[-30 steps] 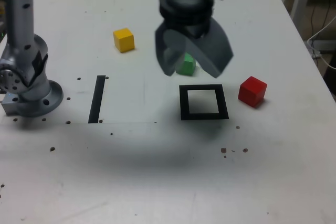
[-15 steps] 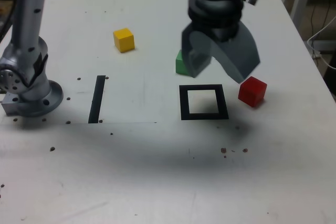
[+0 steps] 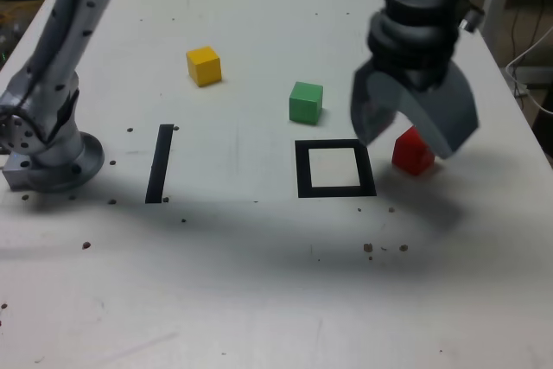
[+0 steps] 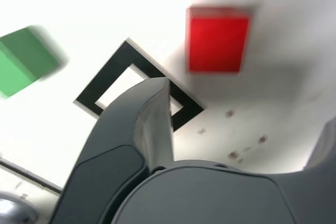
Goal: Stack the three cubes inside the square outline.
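My gripper (image 3: 411, 139) is open and empty, hanging above the table with its jaws spread on either side of the red cube (image 3: 409, 155), which partly shows between them. In the wrist view the red cube (image 4: 218, 38) lies ahead of the open gripper (image 4: 244, 106), apart from the fingers (image 4: 149, 119). The square outline (image 3: 334, 189) lies just to the exterior view's left of the red cube, nothing inside it; the wrist view shows the outline (image 4: 105, 85) partly behind one finger. The green cube (image 3: 306, 102) sits just behind the outline and appears blurred in the wrist view (image 4: 23, 62). The yellow cube (image 3: 204, 66) rests further back on the exterior view's left.
A straight black strip (image 3: 160, 162) lies on the white table at the exterior view's left. The arm's grey base (image 3: 47, 149) stands at the left edge. Small dark specks (image 3: 384, 248) dot the tabletop near the outline. The table's right edge (image 3: 518, 110) is close to the gripper.
The open gripper has swung toward the exterior view's right, from over the green cube to over the red cube. The cubes have not moved.
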### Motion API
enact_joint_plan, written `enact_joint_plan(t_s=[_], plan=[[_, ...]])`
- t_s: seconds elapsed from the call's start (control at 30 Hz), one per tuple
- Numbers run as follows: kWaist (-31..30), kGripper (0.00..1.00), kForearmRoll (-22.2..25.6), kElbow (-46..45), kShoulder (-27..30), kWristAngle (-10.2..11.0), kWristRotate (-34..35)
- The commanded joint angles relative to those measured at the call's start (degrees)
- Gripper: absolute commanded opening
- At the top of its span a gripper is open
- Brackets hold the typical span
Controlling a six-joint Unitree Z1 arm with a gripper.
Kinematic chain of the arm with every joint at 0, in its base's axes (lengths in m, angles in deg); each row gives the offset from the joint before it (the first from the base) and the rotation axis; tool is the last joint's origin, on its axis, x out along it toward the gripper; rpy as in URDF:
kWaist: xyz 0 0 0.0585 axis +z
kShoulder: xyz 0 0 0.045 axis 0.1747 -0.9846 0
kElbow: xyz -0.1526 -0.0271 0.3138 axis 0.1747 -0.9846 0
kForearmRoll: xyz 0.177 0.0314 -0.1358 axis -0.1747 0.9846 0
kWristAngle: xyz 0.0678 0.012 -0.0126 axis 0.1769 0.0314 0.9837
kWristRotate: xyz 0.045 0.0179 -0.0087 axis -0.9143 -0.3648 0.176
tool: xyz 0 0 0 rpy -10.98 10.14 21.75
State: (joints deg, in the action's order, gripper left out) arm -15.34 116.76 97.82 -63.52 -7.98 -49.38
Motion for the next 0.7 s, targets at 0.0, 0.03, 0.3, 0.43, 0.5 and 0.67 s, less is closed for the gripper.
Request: enact_joint_plan(t_s=[0.0, 0.03, 0.3, 0.43, 0.5, 0.67], plan=[[0.23, 0.99, 0.34, 0.89, -0.99, -0.18, -0.16], [0.34, 0.99, 0.4, 1.38, -1.51, -0.29, -0.23], [1.72, 0.97, 1.32, 4.66, -4.76, -0.94, -0.93], [2.58, 0.97, 1.62, 5.29, -5.58, -1.17, -1.43], [2.83, 0.96, 1.97, 5.85, -5.96, -1.23, -1.65], [3.0, 0.9, 4.01, 8.53, -7.87, -1.25, -1.81]])
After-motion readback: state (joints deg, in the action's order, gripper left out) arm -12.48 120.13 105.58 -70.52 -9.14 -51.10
